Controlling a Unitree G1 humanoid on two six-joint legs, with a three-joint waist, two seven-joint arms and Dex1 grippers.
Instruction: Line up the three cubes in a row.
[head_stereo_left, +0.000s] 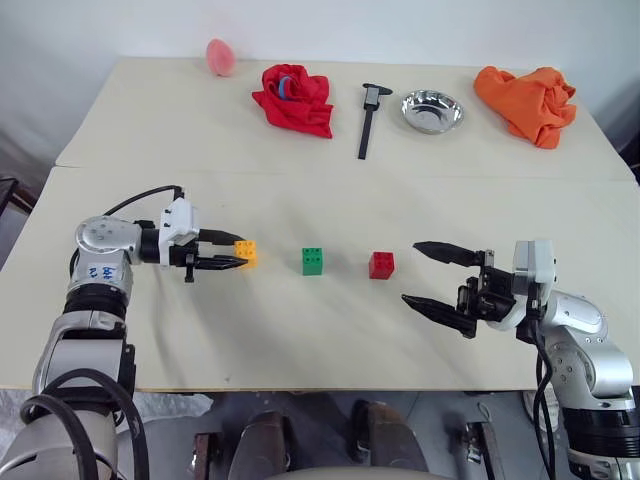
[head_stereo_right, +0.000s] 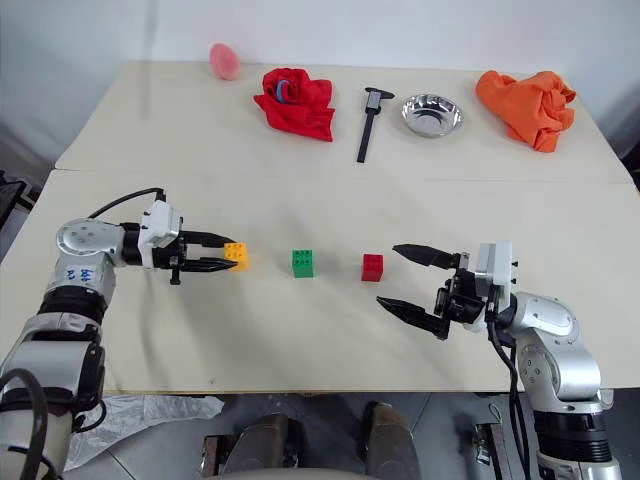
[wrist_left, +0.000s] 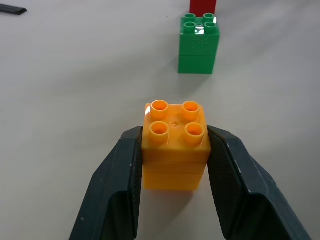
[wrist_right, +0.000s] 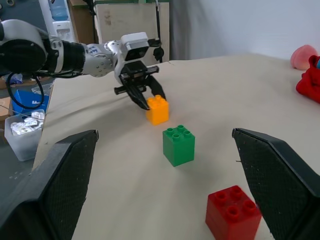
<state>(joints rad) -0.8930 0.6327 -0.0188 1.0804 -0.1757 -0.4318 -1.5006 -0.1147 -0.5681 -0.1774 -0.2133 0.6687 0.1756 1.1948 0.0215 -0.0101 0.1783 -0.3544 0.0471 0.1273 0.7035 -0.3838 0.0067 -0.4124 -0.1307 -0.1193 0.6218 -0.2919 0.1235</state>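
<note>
The table (head_stereo_left: 300, 330) is viewed from above by both head eyes. The orange-yellow brick (wrist_left: 175, 145) is seen close by the left wrist camera, and from across the row by the right wrist camera.

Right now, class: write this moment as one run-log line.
left gripper: shut on orange cube | right gripper: open | green cube, red cube: in row

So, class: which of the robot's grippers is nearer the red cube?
Right. The right gripper hangs open just beside the red cube; the left gripper is beyond the green cube, shut on the orange-yellow cube.
</note>
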